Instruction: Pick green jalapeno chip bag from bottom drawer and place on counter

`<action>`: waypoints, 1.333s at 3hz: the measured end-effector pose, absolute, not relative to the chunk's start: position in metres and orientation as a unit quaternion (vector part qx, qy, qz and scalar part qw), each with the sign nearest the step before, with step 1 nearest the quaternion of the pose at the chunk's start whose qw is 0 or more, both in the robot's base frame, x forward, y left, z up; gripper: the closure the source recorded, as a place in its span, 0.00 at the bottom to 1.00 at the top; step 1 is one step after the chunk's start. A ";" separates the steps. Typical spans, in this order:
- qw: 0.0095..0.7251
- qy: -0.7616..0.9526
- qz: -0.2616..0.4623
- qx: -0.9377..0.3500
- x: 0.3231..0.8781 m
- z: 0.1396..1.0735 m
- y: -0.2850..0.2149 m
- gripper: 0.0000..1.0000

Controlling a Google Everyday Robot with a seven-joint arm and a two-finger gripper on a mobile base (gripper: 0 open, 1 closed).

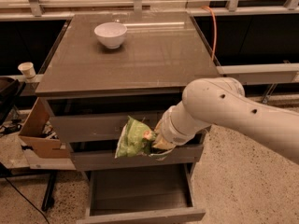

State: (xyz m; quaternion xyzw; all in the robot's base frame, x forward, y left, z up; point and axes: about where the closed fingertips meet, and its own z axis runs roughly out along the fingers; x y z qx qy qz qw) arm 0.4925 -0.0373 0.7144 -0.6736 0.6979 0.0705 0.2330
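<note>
Far left: paper cup (26, 69) on a side ledge, with an open cardboard box (39, 130) below it beside the cabinet. Neither is in the way.

White bowl (110, 34) sits at the back-left of the counter (159, 62). The front and right of the top are bare.

Centre: green jalapeno chip bag (133, 139) hangs in the air in front of the middle drawer front, clear of the bottom drawer (145, 215), which is pulled out below with nothing showing inside it. The bag is below counter level.

Gripper (154, 142) is just right of the bag and pinched closed on its right edge. The bag droops left from the grip. The white arm (233, 113) comes in from the right.

Step in hand, as I judge it: carry the bag up to the counter.
- Raise it straight up first, until the bottom of the bag clears the counter's front lip.
- Only then move in over the top.
- Aim for the bare front-centre area, well apart from the bowl.
- Hold the pinch firm, since the glossy film could slip.
- Lower it until the bag rests flat before letting go.

Risk: the hanging corner may snag the counter edge.
</note>
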 end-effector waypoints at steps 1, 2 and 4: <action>0.218 0.692 0.057 -0.686 0.501 0.763 -0.027 1.00; 0.202 0.687 0.029 -0.698 0.508 0.828 -0.018 1.00; 0.196 0.673 -0.018 -0.713 0.518 0.910 -0.009 1.00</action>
